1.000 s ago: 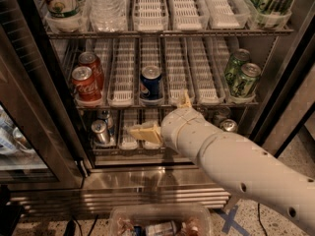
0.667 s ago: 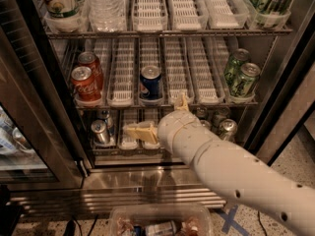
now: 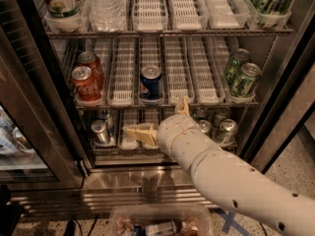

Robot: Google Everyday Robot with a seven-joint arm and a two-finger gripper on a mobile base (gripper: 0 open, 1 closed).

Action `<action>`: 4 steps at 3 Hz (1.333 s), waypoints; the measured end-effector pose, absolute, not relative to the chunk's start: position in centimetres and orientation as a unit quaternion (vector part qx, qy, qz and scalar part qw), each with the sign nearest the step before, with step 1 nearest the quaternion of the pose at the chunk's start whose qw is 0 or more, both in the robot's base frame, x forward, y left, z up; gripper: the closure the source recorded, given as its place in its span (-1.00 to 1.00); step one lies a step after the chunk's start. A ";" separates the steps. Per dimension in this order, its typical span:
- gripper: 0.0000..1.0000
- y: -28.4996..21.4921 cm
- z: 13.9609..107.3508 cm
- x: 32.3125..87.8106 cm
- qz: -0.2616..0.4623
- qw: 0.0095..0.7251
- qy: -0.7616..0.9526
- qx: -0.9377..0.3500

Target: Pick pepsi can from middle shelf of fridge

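The beige two-finger gripper (image 3: 155, 115) on the pale jointed arm hangs in front of the lowest rack, below the middle shelf (image 3: 123, 77), a metal wire rack with white slotted plastic lane dividers. Its fingers are spread wide, one pointing left and one pointing up, and they hold nothing. The small dark blue pepsi can (image 3: 150, 82) with a silver top stands upright at the front of a centre lane, above the gripper and apart from it. Two red Coca-Cola cans (image 3: 86, 80) stand to its left and two green cans (image 3: 241, 75) to its right inside the tall dark-framed fridge (image 3: 128, 181).
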State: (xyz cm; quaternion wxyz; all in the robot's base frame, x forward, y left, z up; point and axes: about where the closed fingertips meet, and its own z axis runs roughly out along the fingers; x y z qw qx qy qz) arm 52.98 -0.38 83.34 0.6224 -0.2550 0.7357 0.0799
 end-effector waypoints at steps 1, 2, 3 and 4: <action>-1.00 -0.3 83.6 53.8 0.068 0.639 0.724 -0.250; -0.88 0.0 84.2 55.4 0.056 0.668 0.702 -0.242; -0.51 0.2 84.6 56.9 0.043 0.692 0.685 -0.225; -0.44 0.3 85.0 57.7 0.033 0.710 0.671 -0.210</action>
